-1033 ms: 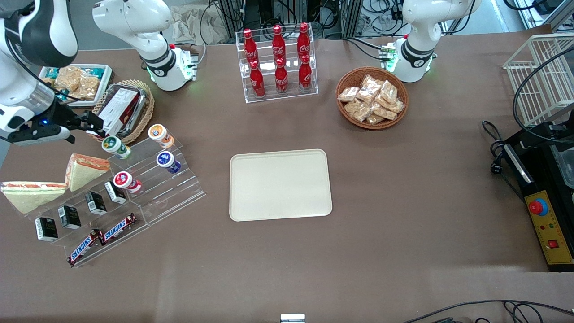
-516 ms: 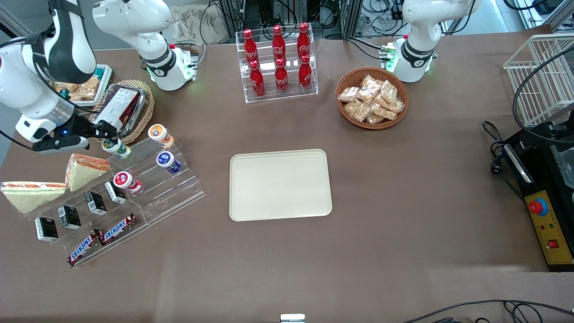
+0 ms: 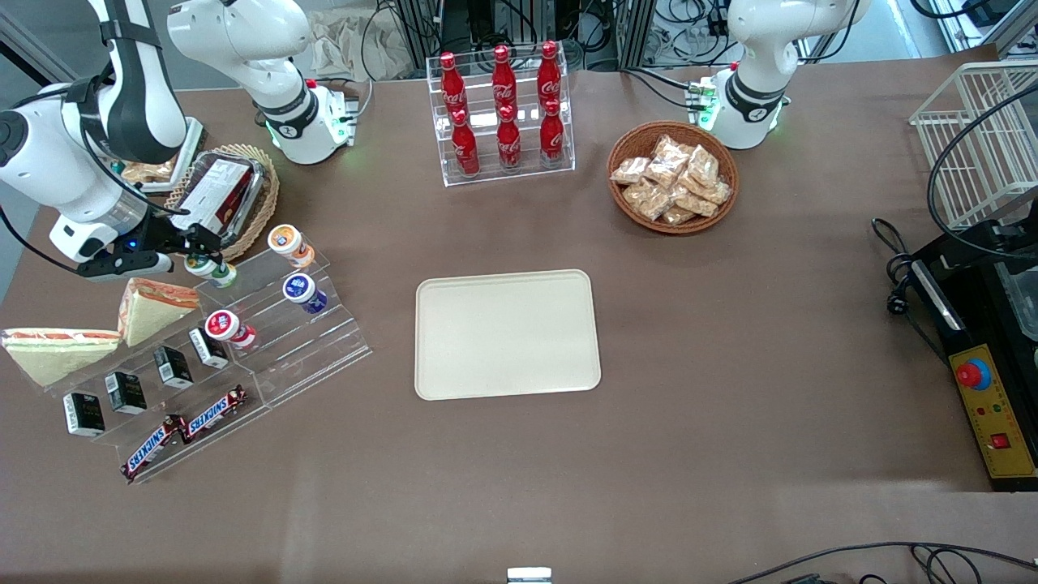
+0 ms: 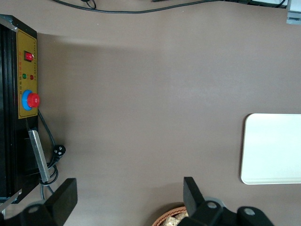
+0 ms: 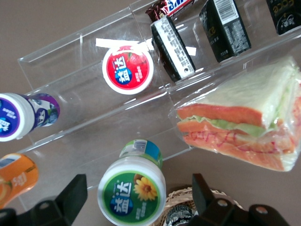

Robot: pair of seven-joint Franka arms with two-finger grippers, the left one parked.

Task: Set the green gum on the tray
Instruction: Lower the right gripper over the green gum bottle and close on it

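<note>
Front view shows a brown table (image 3: 730,454) as the largest surface, with cables and metal framing along its 12 o'clock edge. A black control box (image 3: 985,381) with a red button sits at the parked arm's end, at 3 o'clock, and a white wire basket (image 3: 973,138) at 2 o'clock.

Next in size, the tray (image 3: 507,334), cream-beige with rounded corners, lies flat at the table's centre with nothing on it. At 12 o'clock from the tray stands a clear rack of red cola bottles (image 3: 503,113). At 1 o'clock is a round wicker basket of snack packets (image 3: 673,177). At 9 o'clock from the tray, toward the working arm's end, is a stepped clear acrylic display (image 3: 268,349) carrying gum bottles, small black cartons and Snickers bars. Two wrapped sandwiches (image 3: 154,304) lie beside it, and a second wicker basket (image 3: 263,191) holding a boxed item sits at 12 o'clock from the display.

On the display's upper steps stand an orange-lidded bottle (image 3: 288,243), a blue-lidded bottle (image 3: 302,290) and a red-lidded bottle (image 3: 227,326).

The green gum (image 3: 209,268) stands on the display's top step, well apart from the tray.

The gripper (image 3: 199,243) is at the green gum. Right wrist view shows its fingers (image 5: 70,197) spread wide, one on either side of the green gum (image 5: 131,193), with clear gaps; nothing is held.
</note>
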